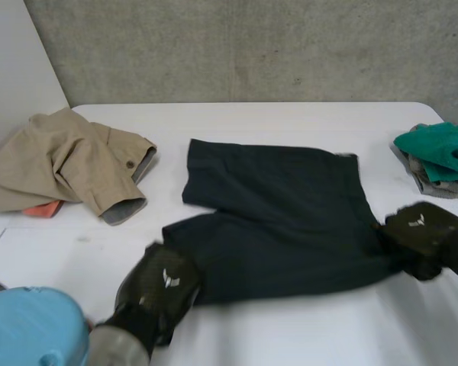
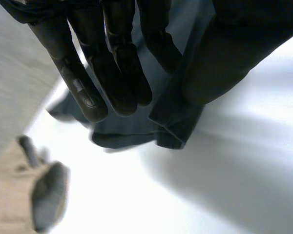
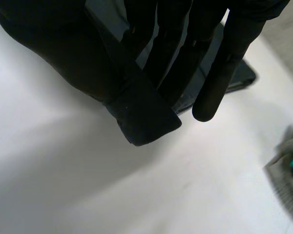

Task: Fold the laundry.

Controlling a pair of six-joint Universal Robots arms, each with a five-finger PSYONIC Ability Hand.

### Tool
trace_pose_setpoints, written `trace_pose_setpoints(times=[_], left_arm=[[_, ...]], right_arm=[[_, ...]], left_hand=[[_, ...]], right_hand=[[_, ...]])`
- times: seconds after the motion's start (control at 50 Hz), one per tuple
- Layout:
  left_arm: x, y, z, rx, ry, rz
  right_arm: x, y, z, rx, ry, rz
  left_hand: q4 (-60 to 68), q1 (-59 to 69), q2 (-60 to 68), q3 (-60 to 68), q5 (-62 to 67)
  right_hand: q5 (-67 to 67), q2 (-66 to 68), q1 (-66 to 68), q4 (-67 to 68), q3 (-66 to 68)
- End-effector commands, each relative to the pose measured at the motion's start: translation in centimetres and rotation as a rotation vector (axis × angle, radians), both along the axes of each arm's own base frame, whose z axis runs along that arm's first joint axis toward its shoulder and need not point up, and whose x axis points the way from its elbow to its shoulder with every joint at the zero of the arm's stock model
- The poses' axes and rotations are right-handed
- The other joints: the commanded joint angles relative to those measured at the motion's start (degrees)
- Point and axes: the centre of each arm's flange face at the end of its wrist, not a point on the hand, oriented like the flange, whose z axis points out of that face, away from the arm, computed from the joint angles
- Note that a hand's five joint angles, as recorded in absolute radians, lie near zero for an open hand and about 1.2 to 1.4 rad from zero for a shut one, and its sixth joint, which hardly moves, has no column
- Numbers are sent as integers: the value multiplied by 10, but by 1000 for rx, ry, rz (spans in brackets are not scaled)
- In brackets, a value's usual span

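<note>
The left hand (image 1: 159, 288) pinches a leg corner of the dark shorts (image 1: 282, 213), the right hand (image 1: 424, 235) a waist corner (thumb against fingers); the cloth's length runs hand to hand, beyond both.

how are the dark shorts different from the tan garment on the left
The dark shorts are spread out mid-table; the tan garment lies crumpled. The left hand and right hand pinch the shorts' near corners; the tan garment is untouched. Both rest on the white table.
</note>
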Motion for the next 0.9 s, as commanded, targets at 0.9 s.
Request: trace_pose_setpoints(times=[0.9], left_arm=[[-161, -248, -22, -694, 303, 45]], right_arm=[[84, -186, -28, -687, -171, -166]], left_hand=[[-586, -562, -584, -581, -560]], right_hand=[[-571, -565, -526, -587, -580]])
